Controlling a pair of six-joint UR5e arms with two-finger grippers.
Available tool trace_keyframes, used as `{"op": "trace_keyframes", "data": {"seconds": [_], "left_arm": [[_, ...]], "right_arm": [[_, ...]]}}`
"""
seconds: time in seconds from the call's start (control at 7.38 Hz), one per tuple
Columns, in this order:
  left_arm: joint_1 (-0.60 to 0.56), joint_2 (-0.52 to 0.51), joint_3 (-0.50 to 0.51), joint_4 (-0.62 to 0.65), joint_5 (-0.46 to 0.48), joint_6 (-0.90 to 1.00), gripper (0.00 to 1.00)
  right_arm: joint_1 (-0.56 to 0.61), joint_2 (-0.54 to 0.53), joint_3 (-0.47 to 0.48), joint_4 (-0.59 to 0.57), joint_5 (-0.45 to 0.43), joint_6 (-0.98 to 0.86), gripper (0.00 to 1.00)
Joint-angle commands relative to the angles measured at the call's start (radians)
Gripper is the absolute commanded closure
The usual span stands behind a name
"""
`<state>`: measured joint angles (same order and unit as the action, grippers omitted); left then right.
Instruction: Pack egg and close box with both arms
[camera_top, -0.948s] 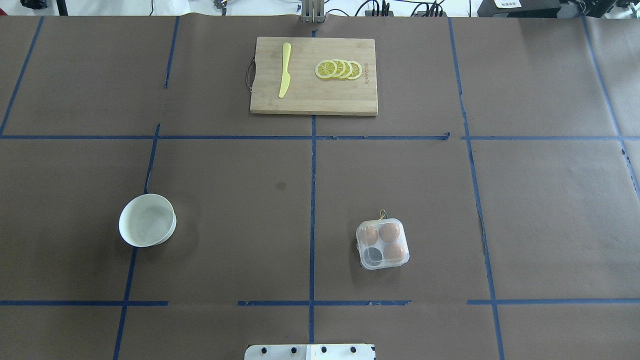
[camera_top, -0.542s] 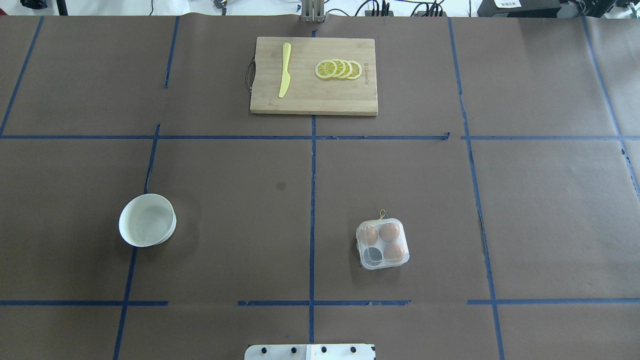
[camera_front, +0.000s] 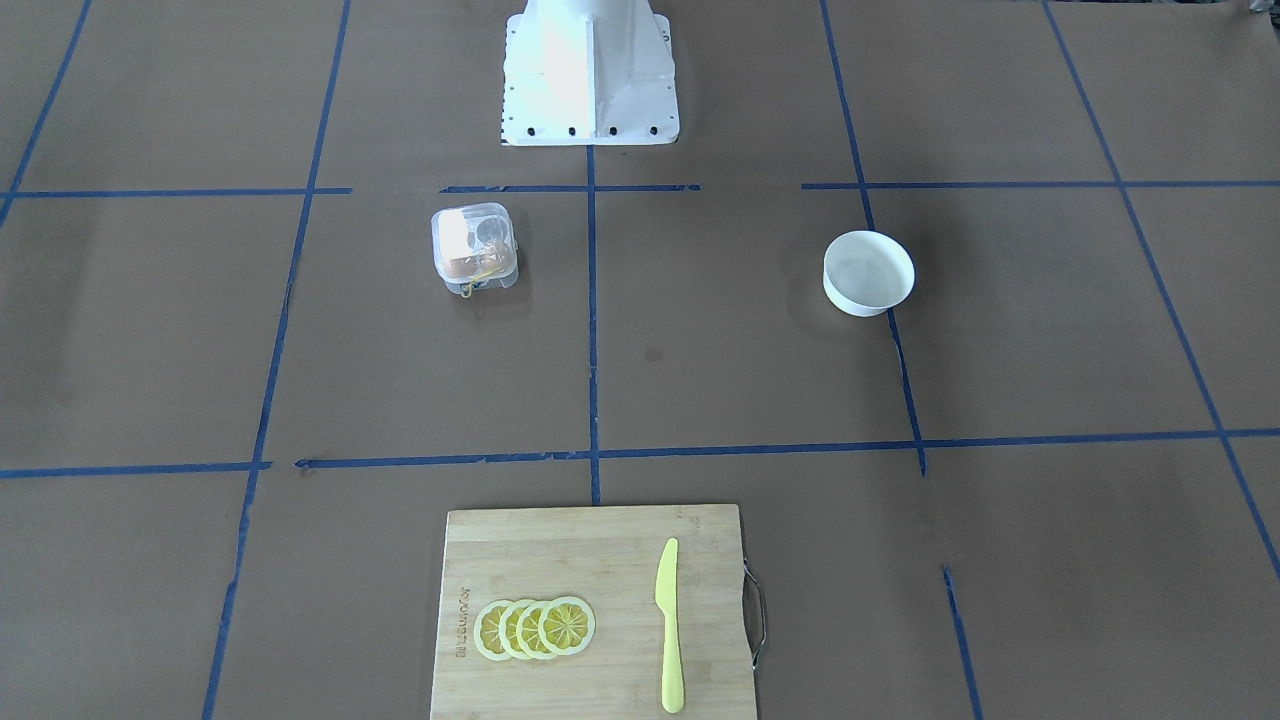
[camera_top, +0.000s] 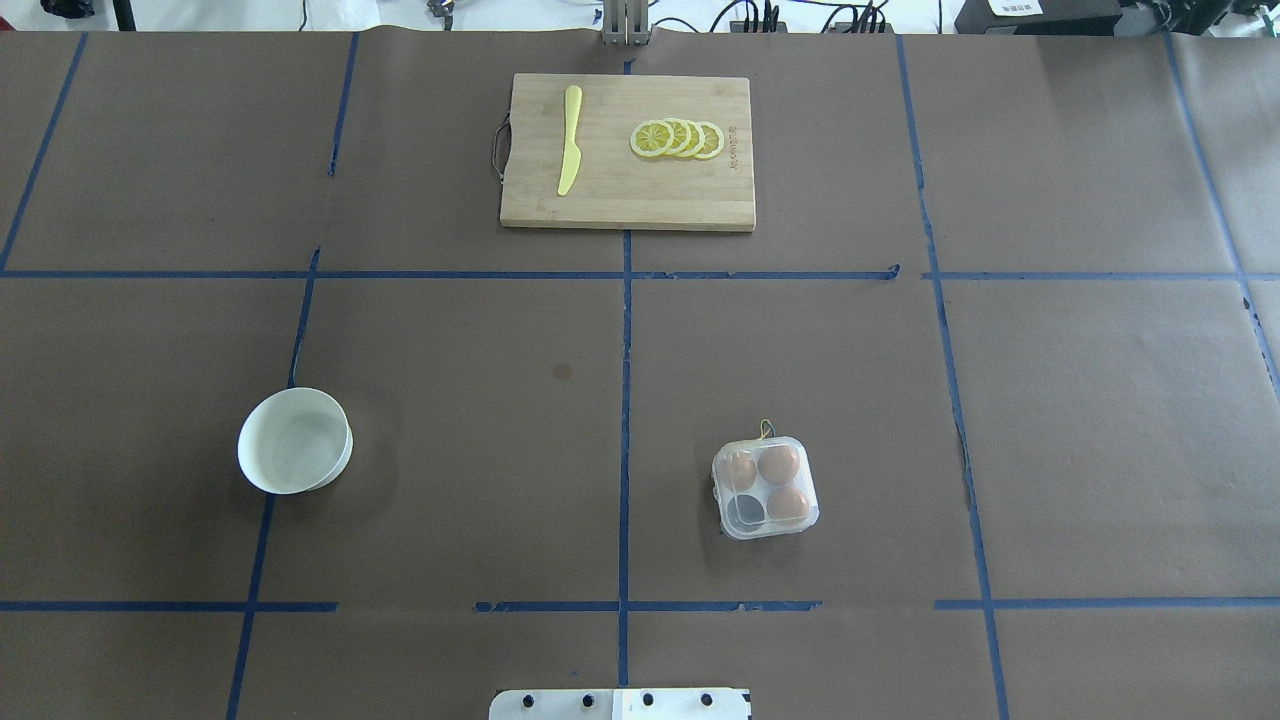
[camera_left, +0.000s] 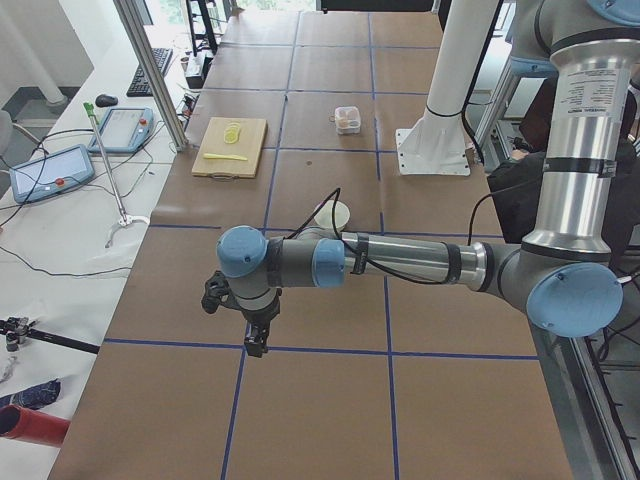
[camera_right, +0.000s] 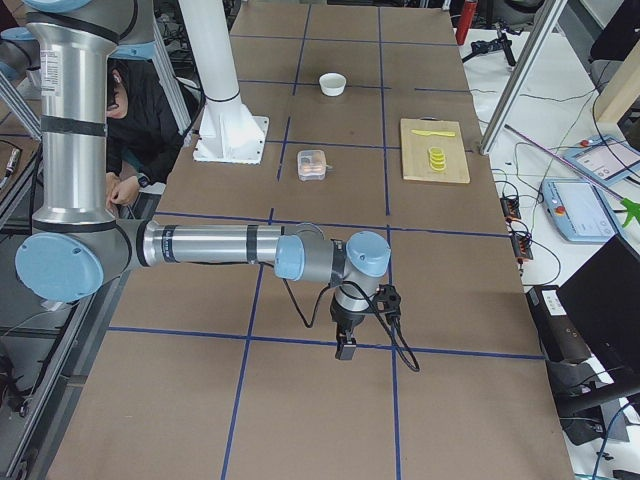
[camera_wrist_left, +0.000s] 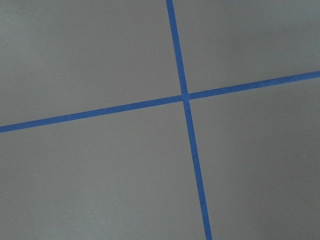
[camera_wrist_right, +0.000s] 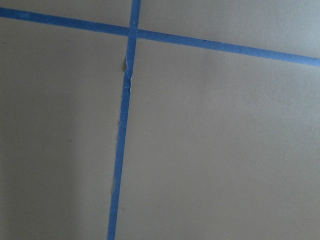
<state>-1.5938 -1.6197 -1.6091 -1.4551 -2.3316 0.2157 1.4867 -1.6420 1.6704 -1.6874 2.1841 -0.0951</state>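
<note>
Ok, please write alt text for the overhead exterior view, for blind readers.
A clear egg box holding three brown eggs sits right of centre on a brown table; a white bowl at left, a cutting board with lemon slices and knife at the far edge.

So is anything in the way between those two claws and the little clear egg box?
Only the white bowl comes close: it sits on the table near the straight line from the left gripper to the box. Between the right gripper and the box lies only bare table. Both grippers hang above the table.
</note>
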Motion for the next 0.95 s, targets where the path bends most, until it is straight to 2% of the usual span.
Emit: {"op": "trace_keyframes", "data": {"seconds": [0.0,0.81], "left_arm": [[0.000,0.000,0.000,-0.001,0.000,0.001,0.00],[0.000,-0.002,-0.011,-0.002,-0.002,0.001,0.00]], "right_arm": [[0.000,-0.001,0.000,0.000,-0.001,0.000,0.00],[-0.003,0.001,0.002,0.000,0.000,-0.001,0.00]]}}
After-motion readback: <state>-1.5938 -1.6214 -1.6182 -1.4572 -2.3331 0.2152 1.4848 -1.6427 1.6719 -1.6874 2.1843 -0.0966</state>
